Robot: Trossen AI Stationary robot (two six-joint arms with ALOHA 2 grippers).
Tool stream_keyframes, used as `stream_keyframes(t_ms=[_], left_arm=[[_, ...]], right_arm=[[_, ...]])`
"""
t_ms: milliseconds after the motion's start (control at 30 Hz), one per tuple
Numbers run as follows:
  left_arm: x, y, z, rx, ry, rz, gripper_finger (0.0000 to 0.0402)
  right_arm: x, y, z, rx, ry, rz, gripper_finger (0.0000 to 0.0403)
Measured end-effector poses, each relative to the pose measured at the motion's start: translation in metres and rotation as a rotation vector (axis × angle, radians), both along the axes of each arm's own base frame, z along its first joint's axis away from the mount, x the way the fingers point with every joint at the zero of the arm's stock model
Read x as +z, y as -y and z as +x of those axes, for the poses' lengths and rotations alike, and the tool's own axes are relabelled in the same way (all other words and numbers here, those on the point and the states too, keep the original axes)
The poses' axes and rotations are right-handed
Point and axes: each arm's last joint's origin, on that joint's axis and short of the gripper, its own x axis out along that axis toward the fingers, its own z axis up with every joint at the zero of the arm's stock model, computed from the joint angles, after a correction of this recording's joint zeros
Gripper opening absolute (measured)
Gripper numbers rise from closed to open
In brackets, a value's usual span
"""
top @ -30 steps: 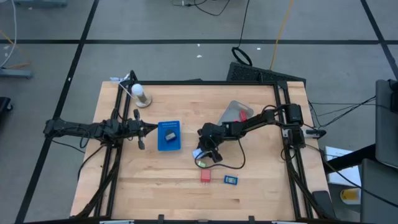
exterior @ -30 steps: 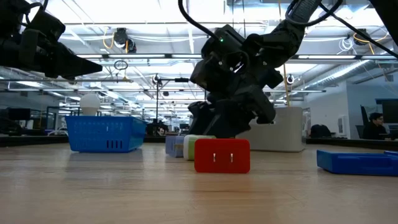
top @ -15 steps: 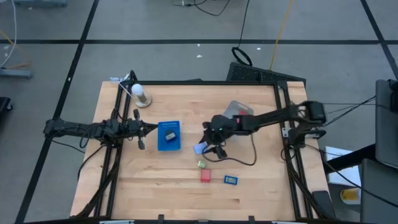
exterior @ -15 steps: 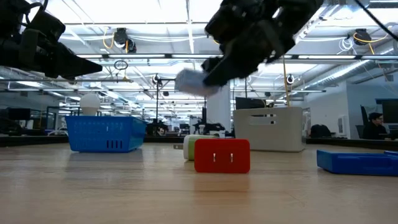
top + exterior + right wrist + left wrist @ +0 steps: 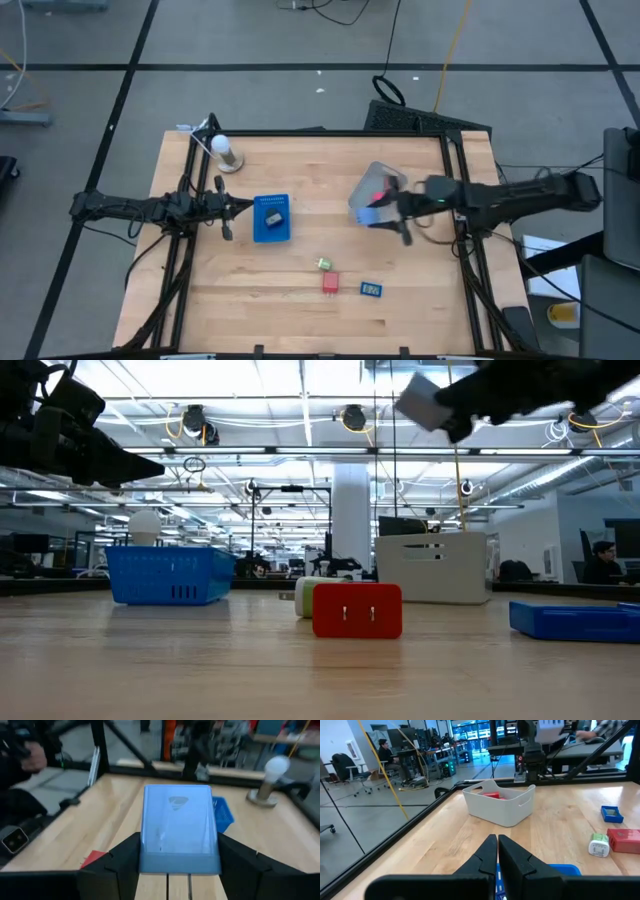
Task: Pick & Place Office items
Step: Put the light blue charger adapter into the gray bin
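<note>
My right gripper (image 5: 388,211) is shut on a light blue block (image 5: 177,822) high above the table, over the clear grey tub (image 5: 366,183); it also shows in the low view (image 5: 440,402). A red piece (image 5: 491,795) lies in the tub. On the table rest a red block (image 5: 330,283), a green-and-white piece (image 5: 325,264) and a small blue piece (image 5: 371,290). A dark piece (image 5: 273,216) lies in the blue tray (image 5: 262,228). My left gripper (image 5: 228,207) is shut and empty, hovering at the tray's left side. My right gripper pinches the light blue block by its two opposite side faces (image 5: 146,847) between its two fingers (image 5: 124,856). The block's broad face with a small logo shows between the fingers. The block is lifted clear, high above the tub and the table.
A light bulb on a round base (image 5: 225,152) stands at the far left. The black frame rails (image 5: 455,180) run along the table's left and right sides. Bare wood lies along the near edge and at the table's middle.
My right gripper has lifted the light blue block off the table beside the green-and-white piece and carried it up and toward the table's far right, to above the grey tub. The green-and-white piece and the red block have stayed where they were.
</note>
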Motion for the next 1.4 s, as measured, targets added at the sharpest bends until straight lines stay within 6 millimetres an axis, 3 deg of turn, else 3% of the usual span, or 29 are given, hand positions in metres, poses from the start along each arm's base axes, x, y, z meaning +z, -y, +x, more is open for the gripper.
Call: stream_keyframes(t_ms=[233,533,833,967,1267,1400], left_arm=[[0.000,0.000,0.000,0.001,0.001,-0.001,0.0019],[0.000,0.000,0.000,0.001,0.002,-0.004,0.0019],[0.000,0.000,0.000,0.001,0.002,-0.003,0.0019],[0.000,0.000,0.000,0.001,0.000,0.003,0.0019],[0.000,0.000,0.000,0.001,0.000,0.003,0.0019],[0.000,0.000,0.000,0.001,0.000,0.003,0.0019]], right_arm=[[-0.019,0.002,-0.053,-0.071,0.187,0.034,0.0203],[-0.052,0.004,-0.075,-0.090,0.268,0.077,0.0203],[-0.056,0.006,-0.077,-0.120,0.276,0.090,0.0203],[-0.051,0.009,-0.075,-0.226,0.254,0.069,0.0203],[-0.021,0.025,-0.049,-0.486,-0.057,-0.005,0.0203],[-0.025,0.037,-0.033,-0.565,-0.262,-0.017,0.0203]])
